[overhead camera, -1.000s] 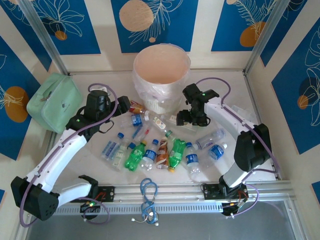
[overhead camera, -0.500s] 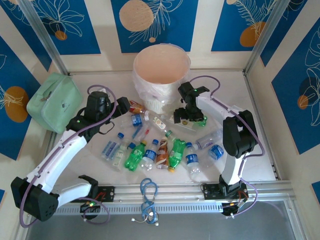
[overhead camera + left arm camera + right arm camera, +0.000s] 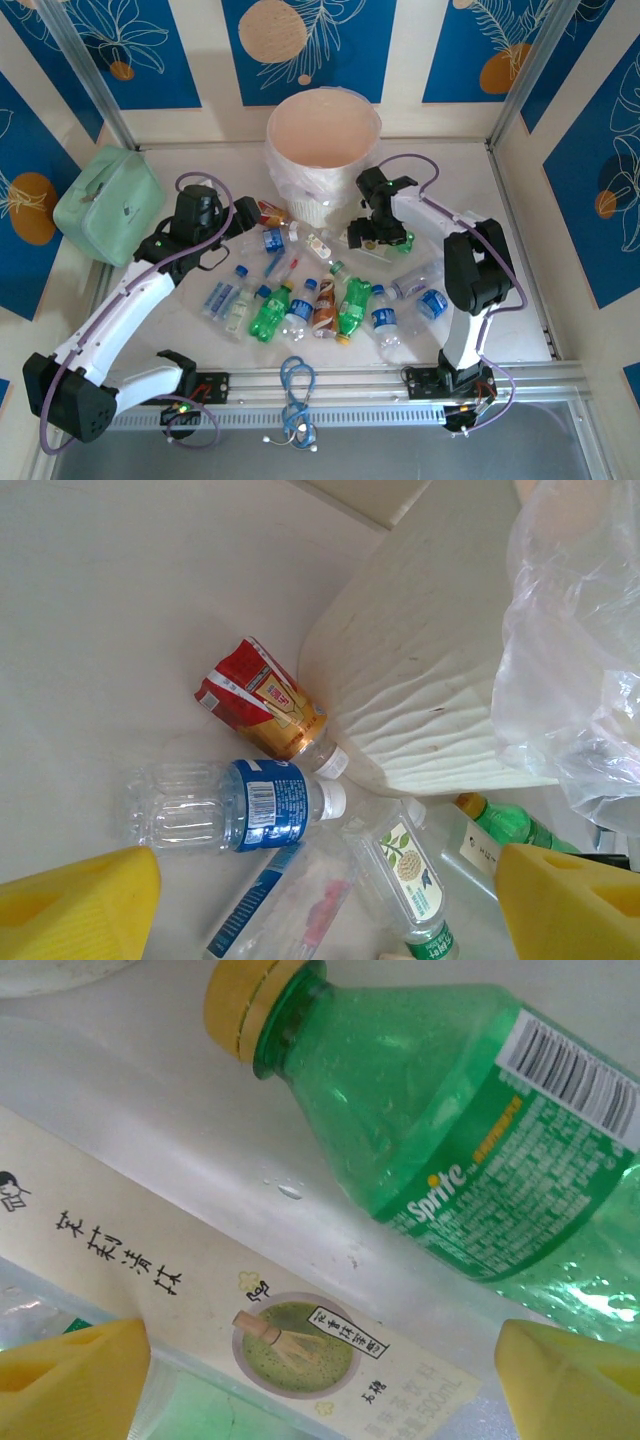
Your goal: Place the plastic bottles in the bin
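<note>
Right gripper [image 3: 320,1370]: jaws wide apart, empty; tea-label bottle [image 3: 200,1280] lies across beneath them, green Sprite bottle [image 3: 480,1150] at 1 o'clock.
Left gripper [image 3: 320,900]: jaws wide apart, empty; blue-label bottle [image 3: 240,805] at 11 o'clock, red-label bottle [image 3: 262,700] beyond it.
Bin [image 3: 420,700]: 1 o'clock of left gripper, red-label bottle's neck against its wall.

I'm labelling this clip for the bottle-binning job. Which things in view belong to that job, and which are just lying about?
Part of the job:
- the plastic bottles scattered on the table, including the green Sprite bottle
- the bin

Just lying about:
- the mint-green case at far left
- the blue cable by the near rail
</note>
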{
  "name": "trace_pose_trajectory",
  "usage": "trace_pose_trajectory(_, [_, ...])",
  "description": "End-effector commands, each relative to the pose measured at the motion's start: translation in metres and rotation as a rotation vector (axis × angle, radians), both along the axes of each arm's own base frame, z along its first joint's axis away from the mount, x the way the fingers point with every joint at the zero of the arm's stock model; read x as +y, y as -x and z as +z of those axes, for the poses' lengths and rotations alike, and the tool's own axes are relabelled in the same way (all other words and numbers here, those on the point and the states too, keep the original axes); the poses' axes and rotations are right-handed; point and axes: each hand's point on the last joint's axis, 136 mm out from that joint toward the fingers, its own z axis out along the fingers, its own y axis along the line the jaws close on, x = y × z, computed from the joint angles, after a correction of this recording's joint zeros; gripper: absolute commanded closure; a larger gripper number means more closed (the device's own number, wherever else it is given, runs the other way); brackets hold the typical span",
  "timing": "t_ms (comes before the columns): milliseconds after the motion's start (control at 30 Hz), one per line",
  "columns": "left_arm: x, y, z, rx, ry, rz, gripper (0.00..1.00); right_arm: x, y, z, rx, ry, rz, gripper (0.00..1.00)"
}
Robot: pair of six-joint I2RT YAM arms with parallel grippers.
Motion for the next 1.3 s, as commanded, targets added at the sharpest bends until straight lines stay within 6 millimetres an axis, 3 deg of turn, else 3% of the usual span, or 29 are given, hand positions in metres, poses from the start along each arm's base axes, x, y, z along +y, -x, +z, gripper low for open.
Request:
trace_pose_trajectory(0, [-0.004,0.003,-0.001,0.012,0.022,-0.008,0.14,-0.002,0.017,-0.003,0.040,-0.006,0.005,0.12])
trace_pose_trajectory(267, [-0.004,0.002,-0.003,0.017,0.026,-0.003,0.14,0.001,0.029,0.004,0.039,-0.023,0.004,0.15])
trace_pose_trajectory(400, [-0.004,0.002,-0.005,0.024,0.026,0.000,0.14,-0.001,0.033,-0.001,0.047,-0.011,-0.004,0.15])
trace_pose_trajectory(567, [-0.006,0.001,-0.004,0.027,0.031,-0.002,0.15,-0.007,0.031,-0.007,0.045,0.025,-0.015,0.07])
trace_pose_trajectory(1033, [-0.005,0.002,-0.011,0.041,0.034,0.008,0.15,-0.005,0.034,-0.034,0.091,0.065,0.019,0.11])
trace_pose_trajectory(1267, [-0.005,0.003,-0.016,0.051,0.042,0.010,0.15,-0.004,0.038,-0.032,0.080,0.070,0.031,0.12])
